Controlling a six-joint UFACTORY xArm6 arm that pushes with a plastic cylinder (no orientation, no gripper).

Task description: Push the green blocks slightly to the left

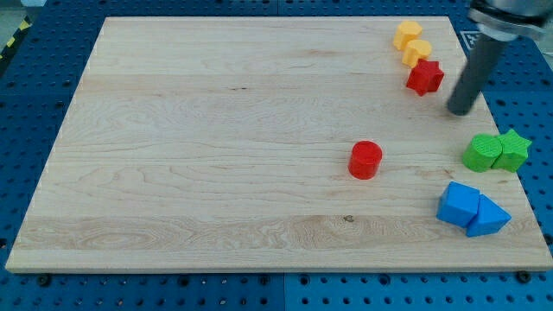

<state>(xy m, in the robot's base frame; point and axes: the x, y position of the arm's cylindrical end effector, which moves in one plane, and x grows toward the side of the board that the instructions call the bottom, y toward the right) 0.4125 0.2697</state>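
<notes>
Nearest the camera, below my tip and slightly to the view's right, lie two blue blocks touching: a blue cube [457, 204] and a blue wedge [487, 216]. Between them and my tip [460, 111] sit the green blocks, a rounded green block [480, 153] pressed against a green star [513, 149], just below my tip and a little to its right. I carry no gripper, only a dark rod, so nothing opens or closes; my tip holds nothing and touches no block. A red star [424, 77] sits just to its upper left, with two yellow blocks [412, 43] touching beyond it. A red cylinder [365, 160] stands well to my tip's lower left. All rest on a pale wooden surface [216, 138] over a blue pegboard bench [34, 95].
</notes>
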